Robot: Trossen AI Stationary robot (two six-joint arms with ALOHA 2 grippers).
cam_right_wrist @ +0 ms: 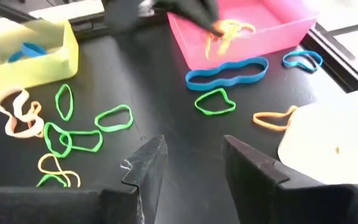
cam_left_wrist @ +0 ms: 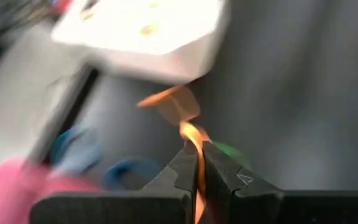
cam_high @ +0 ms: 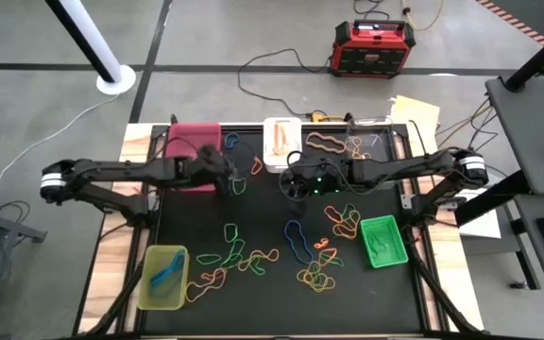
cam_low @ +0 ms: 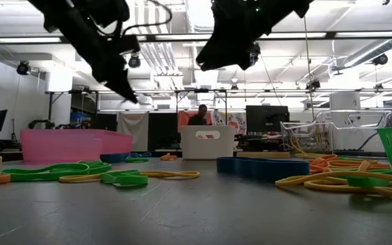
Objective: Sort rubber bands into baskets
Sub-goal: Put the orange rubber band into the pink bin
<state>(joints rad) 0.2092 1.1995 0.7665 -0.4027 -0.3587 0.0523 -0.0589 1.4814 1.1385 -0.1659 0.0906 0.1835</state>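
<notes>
High view first, reading outward from the white plastic basket (cam_high: 280,144). Far to its left, my left gripper (cam_high: 227,170) sits beside the pink-magenta plastic basket (cam_high: 193,144), fingers pinched together on a thin orange rubber band (cam_left_wrist: 188,134) that hangs with its long axis running straight out from the fingertips. Just below the white basket, my right gripper (cam_high: 294,184) hovers with fingers apart, holding nothing. I judge sorting barely begun: most loose rubber bands (cam_high: 314,274) lie scattered below, though each basket already has a few.

Black table (cam_high: 272,293): rubber bands (cam_high: 310,274), baskets (cam_high: 383,242)
</notes>
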